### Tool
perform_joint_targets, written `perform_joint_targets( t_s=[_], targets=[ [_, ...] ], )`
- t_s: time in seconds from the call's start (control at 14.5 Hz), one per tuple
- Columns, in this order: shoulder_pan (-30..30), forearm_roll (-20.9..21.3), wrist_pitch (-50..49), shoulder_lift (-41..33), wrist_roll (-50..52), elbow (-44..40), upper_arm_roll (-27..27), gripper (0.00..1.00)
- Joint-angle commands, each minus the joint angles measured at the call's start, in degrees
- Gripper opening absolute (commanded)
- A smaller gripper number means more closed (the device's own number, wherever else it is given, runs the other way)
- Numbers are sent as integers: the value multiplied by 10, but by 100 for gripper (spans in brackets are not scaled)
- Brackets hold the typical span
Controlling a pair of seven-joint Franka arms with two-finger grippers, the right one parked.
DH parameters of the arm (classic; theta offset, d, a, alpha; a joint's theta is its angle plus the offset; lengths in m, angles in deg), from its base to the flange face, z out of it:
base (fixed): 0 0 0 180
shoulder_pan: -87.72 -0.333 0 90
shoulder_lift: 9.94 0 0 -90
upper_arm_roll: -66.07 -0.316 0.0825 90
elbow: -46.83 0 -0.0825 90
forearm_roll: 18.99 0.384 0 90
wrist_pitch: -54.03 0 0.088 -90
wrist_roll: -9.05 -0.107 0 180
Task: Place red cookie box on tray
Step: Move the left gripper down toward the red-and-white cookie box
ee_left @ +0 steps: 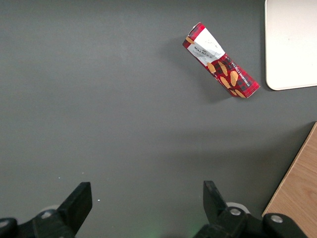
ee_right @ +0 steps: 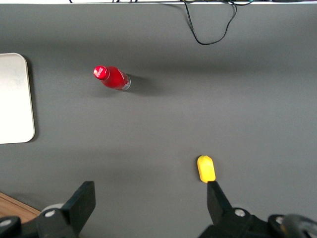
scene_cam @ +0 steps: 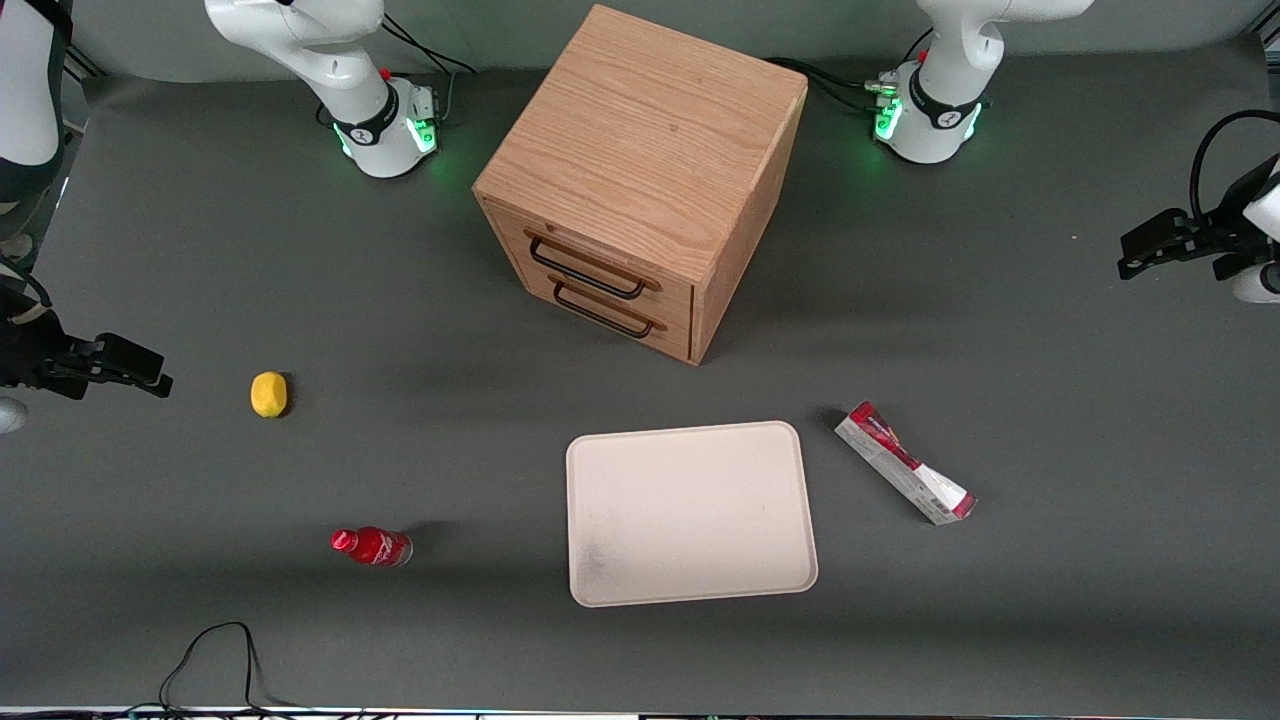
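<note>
Lemon [scene_cam: 268,393] and small red bottle [scene_cam: 372,546] sit toward the parked arm's end; I see the wooden cabinet [scene_cam: 645,180] mid-table, the tray [scene_cam: 690,512] nearer the camera. Red cookie box [scene_cam: 905,463] lies flat just beside the tray, untouched. My gripper [ee_left: 147,206] hovers released, well apart from it.

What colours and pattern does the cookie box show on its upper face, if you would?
Red tartan with a white label and orange cookies on the red cookie box, clearest in the left wrist view.
</note>
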Motion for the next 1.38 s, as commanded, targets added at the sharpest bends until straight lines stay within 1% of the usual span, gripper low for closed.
perform_joint_targets(
  t_s=[0.0, 0.14, 0.21, 0.28, 0.48, 0.55, 0.62, 0.69, 0.9, 1.1, 1.31],
  targets=[
    [-10, -5, -4, -1, -18, -6, 8, 100],
    [-9, -9, -3, 10, -20, -15, 7, 100],
    [-9, -18, -3, 24, -18, -28, 7, 100],
    [-9, -30, -5, 45, -17, -51, 6, 100],
    [-6, -43, -16, 109, -5, -111, 6, 100],
    [-4, -63, -14, 133, 23, -128, 6, 100],
    [-2, -85, -12, 159, 71, -149, 5, 100],
    [0, -98, -10, 184, 129, -166, 6, 100],
    [35, -101, 27, 251, 298, -204, 6, 100],
    [53, -103, 84, 321, 456, -221, 6, 100],
    [69, -130, 132, 385, 542, -231, 5, 100]
  ],
)
